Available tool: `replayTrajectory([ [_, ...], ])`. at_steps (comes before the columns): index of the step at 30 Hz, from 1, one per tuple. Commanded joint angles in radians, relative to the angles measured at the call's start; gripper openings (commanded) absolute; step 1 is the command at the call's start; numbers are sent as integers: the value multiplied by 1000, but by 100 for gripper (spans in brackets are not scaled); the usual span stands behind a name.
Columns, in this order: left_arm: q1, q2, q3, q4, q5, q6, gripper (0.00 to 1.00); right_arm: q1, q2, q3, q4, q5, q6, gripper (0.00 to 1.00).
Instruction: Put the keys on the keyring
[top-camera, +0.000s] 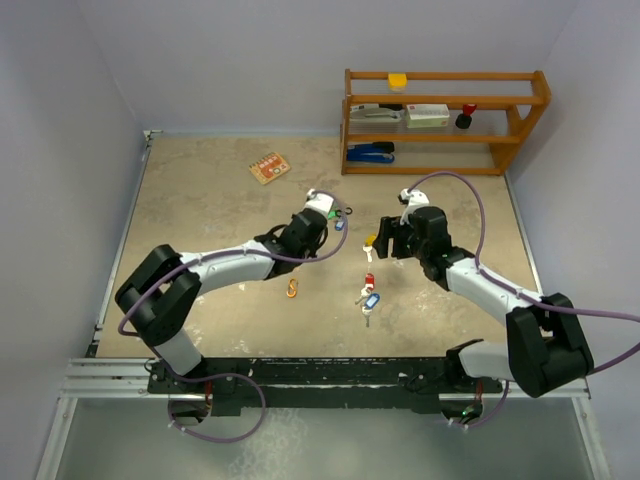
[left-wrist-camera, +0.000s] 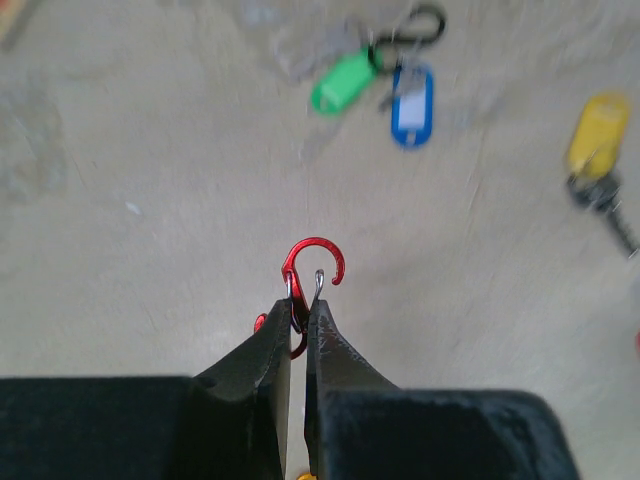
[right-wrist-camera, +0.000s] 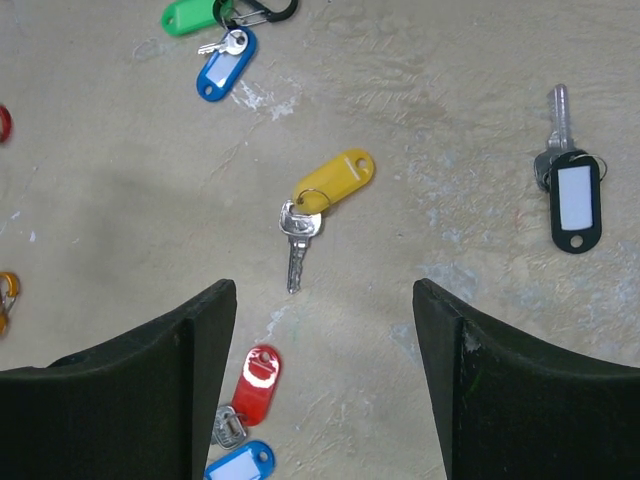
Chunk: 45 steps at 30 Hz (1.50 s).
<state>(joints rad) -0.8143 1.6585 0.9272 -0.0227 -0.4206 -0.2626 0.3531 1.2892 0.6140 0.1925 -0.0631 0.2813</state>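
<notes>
Left tool (left-wrist-camera: 303, 300) tight on red clip (left-wrist-camera: 314, 244); key tags (right-wrist-camera: 222, 68) unreadable.

Lower loop of the red clip (left-wrist-camera: 312, 243) vanishes inside the left gripper (left-wrist-camera: 303, 303); the yellow-tagged key (left-wrist-camera: 597, 138) is blurred and edge-cropped.

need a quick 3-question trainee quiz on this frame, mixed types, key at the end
1. True or false: the left pincer is shut on a red S-clip.
2. Of these tags, whose key lies in the gap of the right pincer, seen from its wrist view? A green, B yellow, C black.
3. Fill in: the right pincer is ___.
Key: 1 true. 2 B, the yellow-tagged key. 3 open.
</notes>
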Motion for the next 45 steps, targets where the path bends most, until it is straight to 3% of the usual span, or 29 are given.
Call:
replayTrajectory([
  [1,-2,-22,202,-7,-118,-41,0,2,11,64,-48,-34,-21,73],
  [6,19,77,459,-107,-117,-109,0,17,44,99,-104,-57,-11,66],
  [11,38,151,588,-126,-63,-187,0,65,111,146,-151,22,1,65],
  [23,76,101,455,-47,-9,-194,0,67,237,186,-63,13,32,64],
  [45,137,106,418,-16,55,-202,0,67,408,273,-18,59,25,54],
])
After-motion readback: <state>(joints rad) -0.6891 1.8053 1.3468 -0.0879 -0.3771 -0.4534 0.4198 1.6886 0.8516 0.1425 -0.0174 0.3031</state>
